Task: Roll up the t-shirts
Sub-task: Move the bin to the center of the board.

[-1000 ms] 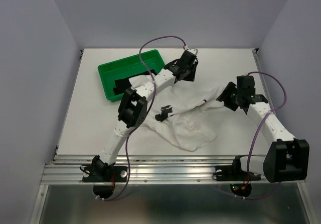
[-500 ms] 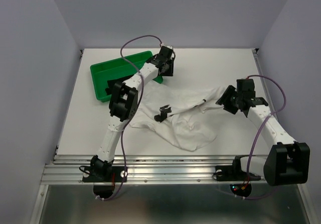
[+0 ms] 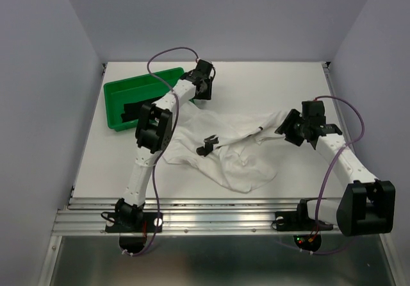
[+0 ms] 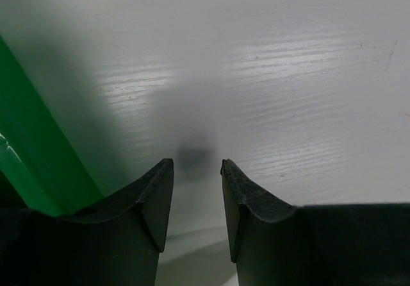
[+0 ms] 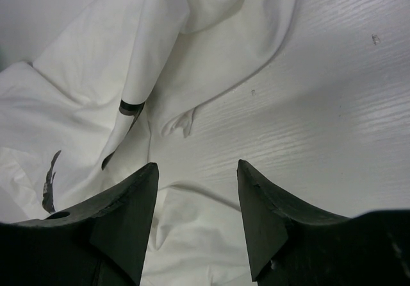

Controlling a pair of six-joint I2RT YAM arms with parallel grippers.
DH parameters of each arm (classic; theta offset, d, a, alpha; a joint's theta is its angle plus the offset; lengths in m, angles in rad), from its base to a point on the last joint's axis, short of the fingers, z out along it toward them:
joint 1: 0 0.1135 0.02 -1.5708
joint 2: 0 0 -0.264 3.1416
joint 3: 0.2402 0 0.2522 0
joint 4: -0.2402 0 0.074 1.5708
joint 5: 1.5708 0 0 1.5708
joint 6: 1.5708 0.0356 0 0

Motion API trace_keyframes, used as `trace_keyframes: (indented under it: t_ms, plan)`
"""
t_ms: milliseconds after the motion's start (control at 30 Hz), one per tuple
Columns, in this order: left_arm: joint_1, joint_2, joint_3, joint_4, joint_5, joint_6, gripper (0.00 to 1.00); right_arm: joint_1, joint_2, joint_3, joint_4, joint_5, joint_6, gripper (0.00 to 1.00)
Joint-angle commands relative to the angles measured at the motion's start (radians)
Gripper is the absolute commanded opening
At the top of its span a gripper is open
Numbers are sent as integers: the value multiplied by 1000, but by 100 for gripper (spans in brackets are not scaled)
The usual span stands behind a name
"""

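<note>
The white wooden table [image 3: 275, 84] carries a crumpled white t-shirt [image 3: 238, 161] with small black marks near its middle, and a green tray [image 3: 125, 95] at the far left.

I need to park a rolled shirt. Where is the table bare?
Free: the far right corner of the table, beyond the white shirt; the near left strip between the tray and the front rail. Crowded: the middle, under the shirt, and far left, with tray and left arm.

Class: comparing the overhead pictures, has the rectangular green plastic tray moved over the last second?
Yes. The rectangular green plastic tray has slid left, nearer the white table's left edge.
</note>
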Motion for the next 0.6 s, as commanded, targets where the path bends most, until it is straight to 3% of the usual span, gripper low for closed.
trace_keyframes:
  t_ms: [0, 200, 300, 567]
  plan:
    - [11, -118, 1, -32, -24, 31, 47, 3, -5, -19, 10, -15, -28, 59]
    - [3, -228, -39, -32, 0, 26, 47, 3, -18, -39, 4, -18, -46, 60]
    - [-13, -343, -128, -3, 8, 20, 48, 3, 4, -50, 19, -31, -48, 61]
    - [-81, -691, -517, 74, 20, -46, 49, 3, 215, 26, 82, -4, -62, 61]
